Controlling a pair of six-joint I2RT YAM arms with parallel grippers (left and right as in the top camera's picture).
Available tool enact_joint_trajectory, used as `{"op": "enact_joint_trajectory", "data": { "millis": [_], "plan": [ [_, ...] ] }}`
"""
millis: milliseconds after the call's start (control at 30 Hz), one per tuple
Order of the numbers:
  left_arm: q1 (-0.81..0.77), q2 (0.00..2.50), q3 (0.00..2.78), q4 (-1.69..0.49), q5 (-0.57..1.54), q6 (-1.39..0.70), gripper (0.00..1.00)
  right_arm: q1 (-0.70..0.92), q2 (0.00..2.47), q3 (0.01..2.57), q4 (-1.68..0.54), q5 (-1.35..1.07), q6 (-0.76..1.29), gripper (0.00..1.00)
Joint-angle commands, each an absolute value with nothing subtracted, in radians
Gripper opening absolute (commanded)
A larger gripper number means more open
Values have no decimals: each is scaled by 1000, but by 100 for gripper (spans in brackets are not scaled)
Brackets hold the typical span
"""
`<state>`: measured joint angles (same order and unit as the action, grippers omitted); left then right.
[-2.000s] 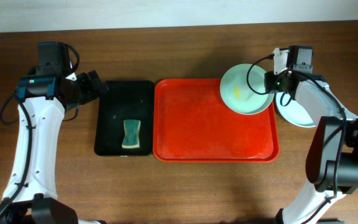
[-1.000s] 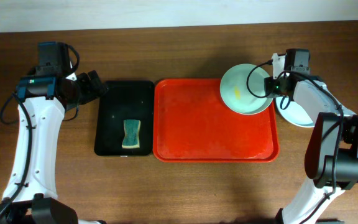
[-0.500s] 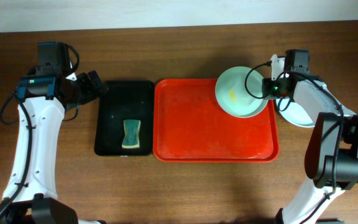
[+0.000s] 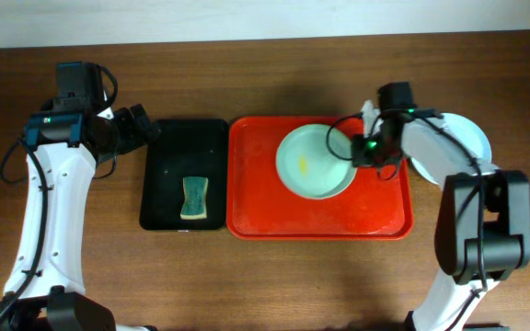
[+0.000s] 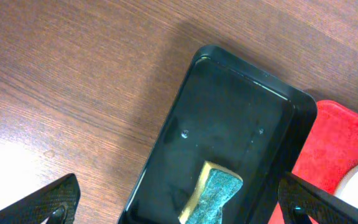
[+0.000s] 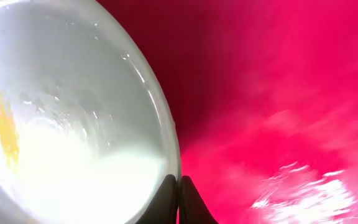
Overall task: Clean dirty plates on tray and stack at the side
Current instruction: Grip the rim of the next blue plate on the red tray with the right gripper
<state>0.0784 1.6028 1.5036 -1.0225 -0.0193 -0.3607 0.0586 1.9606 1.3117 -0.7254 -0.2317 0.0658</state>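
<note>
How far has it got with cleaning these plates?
At least one plate already lies right of the tray. The right gripper pinches the rim of a smeared plate on the tray. The sponge lies unused, the left gripper open; wiping and stacking remain.

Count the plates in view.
2: a yellow-smeared plate on the red tray; a pale plate on the table right of it, partly under the arm, possibly a stack.

L half and front strip of red tray (image 4: 256,184) bare, pale plate (image 4: 313,164) fills its upper mid, R arm (image 4: 431,142) over tray's R rim, sponge (image 4: 193,198) low in black tray (image 4: 168,152), worktop (image 4: 274,276) in front open
</note>
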Motion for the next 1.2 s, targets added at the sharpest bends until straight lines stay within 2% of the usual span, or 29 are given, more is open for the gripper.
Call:
{"op": "enact_joint_trajectory", "data": {
  "millis": [0, 233, 267, 300, 333, 500, 633, 667, 700, 833, 867, 933, 967, 1100, 1167],
  "plan": [
    [83, 1600, 1513, -1023, -23, -370, 99, 115, 1909, 1313, -808, -289, 178, 4],
    [83, 1600, 1513, -1024, -23, -370, 99, 184, 1850, 1313, -918, -344, 201, 5],
    [83, 1600, 1513, -1023, -23, -370, 99, 185, 1832, 1313, -921, -340, 223, 18],
    [83, 1600, 1513, -1023, -23, -370, 99, 183, 1825, 1313, -920, -340, 229, 35],
    [83, 1600, 1513, -1023, -23, -370, 99, 181, 1822, 1313, -920, -340, 231, 41],
    [83, 1600, 1513, -1023, -23, -370, 99, 181, 1819, 1313, -971, -340, 231, 52],
    [83, 1600, 1513, -1023, -23, -370, 99, 190, 1820, 1313, -1041, -333, 245, 54],
    [83, 1600, 1513, -1023, -23, -370, 99, 190, 1820, 1313, -1045, -333, 245, 66],
    [83, 1600, 1513, -1023, -23, -370, 99, 190, 1820, 1313, -1044, -340, 245, 99],
    [83, 1600, 1513, -1023, -23, -370, 99, 190, 1820, 1313, -1043, -393, 245, 98],
    [83, 1600, 1513, -1024, -23, -370, 99, 190, 1820, 1313, -1045, -392, 245, 88],
    [83, 1600, 1513, -1023, -23, -370, 99, 190, 1820, 1312, -1043, -389, 245, 19],
    [83, 1600, 1513, -1024, -23, -370, 99, 191, 1820, 1312, -1040, -389, 245, 6],
    [83, 1600, 1513, -1023, -23, -370, 99, 212, 1820, 1312, -1018, -353, 284, 7],
    [83, 1600, 1513, -1023, -23, -370, 99, 238, 1820, 1312, -1020, -273, 339, 22]
  ]
}}
